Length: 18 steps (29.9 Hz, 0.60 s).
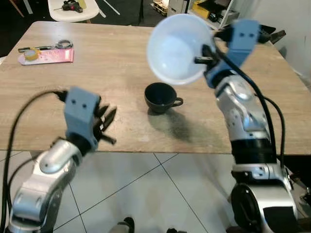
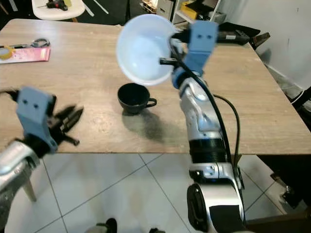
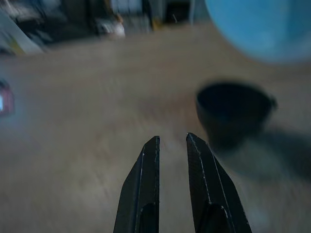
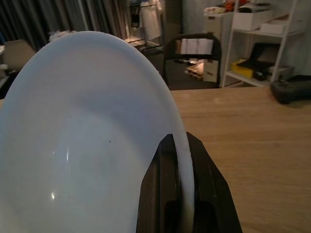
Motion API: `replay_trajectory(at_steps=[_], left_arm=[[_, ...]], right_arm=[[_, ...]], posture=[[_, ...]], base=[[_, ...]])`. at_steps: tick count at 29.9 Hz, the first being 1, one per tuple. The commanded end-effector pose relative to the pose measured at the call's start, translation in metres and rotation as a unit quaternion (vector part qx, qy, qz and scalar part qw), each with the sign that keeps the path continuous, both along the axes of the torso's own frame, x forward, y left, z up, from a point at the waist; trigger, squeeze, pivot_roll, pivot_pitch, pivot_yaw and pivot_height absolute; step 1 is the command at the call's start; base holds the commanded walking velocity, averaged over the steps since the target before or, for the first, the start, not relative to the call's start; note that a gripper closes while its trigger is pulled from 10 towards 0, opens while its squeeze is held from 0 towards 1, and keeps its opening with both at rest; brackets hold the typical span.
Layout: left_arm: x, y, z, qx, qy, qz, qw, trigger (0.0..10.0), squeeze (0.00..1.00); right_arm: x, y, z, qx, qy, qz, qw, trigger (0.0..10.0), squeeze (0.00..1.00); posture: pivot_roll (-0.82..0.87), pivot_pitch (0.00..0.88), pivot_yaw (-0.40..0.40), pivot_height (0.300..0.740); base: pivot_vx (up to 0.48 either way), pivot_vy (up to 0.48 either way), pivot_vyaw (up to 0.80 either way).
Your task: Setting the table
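The right gripper (image 4: pixel 178 145) pinches the rim of a white bowl (image 1: pixel 175 48), one finger inside and one outside, and holds it tilted in the air above the table (image 1: pixel 112 63), its hollow (nothing in it) facing the camera. Below the bowl a black cup (image 1: pixel 161 97) stands upright on the wood, handle toward the robot's right; its inside is too dark to tell any contents. The left gripper (image 3: pixel 171 145) hovers near the table's near edge, to the cup's left, its fingers almost together with a narrow gap and nothing between them. At the far left corner lie a pink packet (image 1: pixel 48 56), a tape roll (image 1: pixel 31 54) and scissors (image 1: pixel 60 45); any print on the packet is too small to read.
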<state>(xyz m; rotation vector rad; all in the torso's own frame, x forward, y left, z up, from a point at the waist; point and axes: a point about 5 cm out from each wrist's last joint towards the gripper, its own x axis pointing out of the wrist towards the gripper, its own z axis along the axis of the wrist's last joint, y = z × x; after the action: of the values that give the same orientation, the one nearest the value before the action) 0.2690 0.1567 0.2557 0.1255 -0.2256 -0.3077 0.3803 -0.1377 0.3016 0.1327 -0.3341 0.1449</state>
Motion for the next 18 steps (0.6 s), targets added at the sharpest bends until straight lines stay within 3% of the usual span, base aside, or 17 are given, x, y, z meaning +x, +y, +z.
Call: replay_trajectory(at_steps=[1,2,3,4,5,6,7,8,11,12,18], left_arm=[[0.001,0.003,0.001,-0.010,-0.003,0.012,1.000,10.0,0.00],[0.003,0.004,0.003,-0.015,-0.007,0.019,1.000,10.0,0.43],[0.006,0.004,0.003,-0.020,-0.007,0.027,0.999,10.0,0.46],[0.008,0.005,0.003,-0.021,-0.006,0.032,0.999,10.0,0.45],[0.009,0.006,0.002,-0.023,-0.004,0.036,0.999,10.0,0.37],[0.010,0.006,0.002,-0.024,-0.003,0.038,0.999,10.0,0.37],[0.010,0.006,0.001,-0.024,0.000,0.037,0.999,10.0,0.09],[0.010,0.005,0.000,-0.022,0.002,0.035,0.999,10.0,0.00],[0.010,0.004,-0.002,-0.023,0.007,0.031,0.999,10.0,0.00],[0.009,0.001,-0.005,-0.026,0.014,0.028,0.999,10.0,0.00],[0.006,-0.001,-0.011,-0.029,0.026,0.029,0.999,10.0,0.00]], right_arm=[[-0.004,-0.001,0.005,0.010,-0.023,-0.004,1.000,10.0,0.00],[-0.004,-0.001,0.004,0.012,-0.025,-0.009,1.000,10.0,0.00],[-0.004,-0.003,0.001,0.008,-0.025,-0.018,0.999,10.0,0.00],[-0.004,-0.005,-0.002,0.002,-0.024,-0.026,0.999,10.0,0.00],[-0.001,-0.005,-0.009,-0.010,-0.010,-0.033,0.999,10.0,0.00],[0.000,-0.006,-0.013,-0.018,0.000,-0.037,0.999,10.0,0.00],[0.003,-0.006,-0.021,-0.031,0.020,-0.043,0.998,10.0,0.00],[0.005,-0.008,-0.028,-0.036,0.040,-0.053,0.997,10.0,0.00],[0.008,-0.010,-0.034,-0.024,0.055,-0.057,0.997,10.0,0.00],[0.014,-0.022,-0.037,0.022,0.076,-0.086,0.993,10.0,0.00],[0.020,-0.054,-0.034,0.071,0.092,-0.149,0.982,10.0,0.00]], posture=[[0.11,0.131,0.028,0.740],[0.11,0.130,0.031,0.740],[0.10,0.128,0.032,0.740],[0.10,0.126,0.035,0.740],[0.10,0.126,0.035,0.740],[0.10,0.126,0.035,0.740],[0.10,0.125,0.038,0.740],[0.10,0.125,0.039,0.740],[0.10,0.127,0.039,0.740],[0.10,0.128,0.036,0.740],[0.12,0.131,0.032,0.740]], base=[[0.000,0.000,0.00],[0.000,0.000,0.00],[0.000,0.000,0.00],[0.000,0.000,0.00],[0.000,0.000,0.00],[0.000,0.000,0.00],[0.000,0.000,0.00],[0.000,0.000,0.00],[0.000,0.000,0.00],[0.000,0.000,0.00],[0.000,0.000,0.00]])
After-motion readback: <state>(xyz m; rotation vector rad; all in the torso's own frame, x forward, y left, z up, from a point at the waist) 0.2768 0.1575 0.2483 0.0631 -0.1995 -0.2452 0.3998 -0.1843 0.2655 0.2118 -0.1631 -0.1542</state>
